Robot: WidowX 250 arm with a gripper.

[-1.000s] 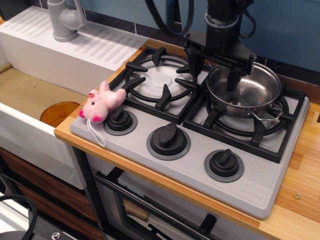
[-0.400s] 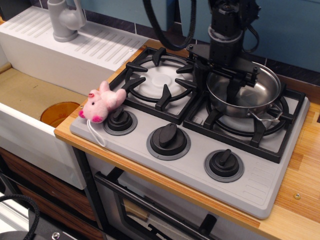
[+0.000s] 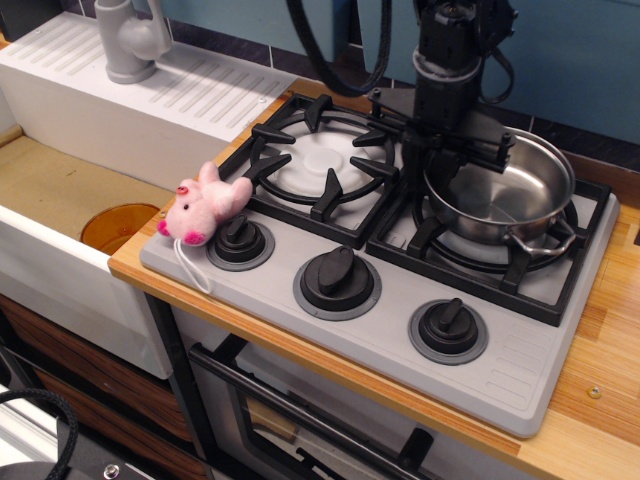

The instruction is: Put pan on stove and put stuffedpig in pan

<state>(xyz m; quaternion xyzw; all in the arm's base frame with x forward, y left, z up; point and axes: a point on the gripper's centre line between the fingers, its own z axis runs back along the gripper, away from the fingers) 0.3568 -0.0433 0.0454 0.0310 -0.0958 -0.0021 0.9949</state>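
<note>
So the pan (image 3: 500, 195) is a small round stainless steel thing, super shiny, straight sides, with thin wire loop handles (one sticks out on the side away from the fingers, toward the front right). It sits over the right-hand burner of the stove (image 3: 380, 330), looking a bit tilted on the black grate rather than flat. The black fingers (image 3: 452, 170) come straight down at the pan's left rim; one seems to go inside the wall and one outside, so they look pinched on the rim, though the dark metal makes it hard to be totally sure.

The stuffedpig (image 3: 203, 207) is well off to the left of the fingers, lying on the front left corner of the stove just beside the leftmost knob (image 3: 240, 240). It's fuzzy light pink plush with a darker pink snout, and a white string trails off it toward the wooden edge.

The stove itself is matte grey with chunky black cast-iron grates, a white cap on the left burner (image 3: 322, 160) and three black knobs on grey rings along the front. It's set into a light wood tabletop (image 3: 600, 400). Further left of the fingers is a white sink (image 3: 60, 200) with a ribbed drainboard, a grey faucet (image 3: 130, 40) and an orange disc at the drain. The back wall is teal-blue, and there's a dark oven front under the stove.
</note>
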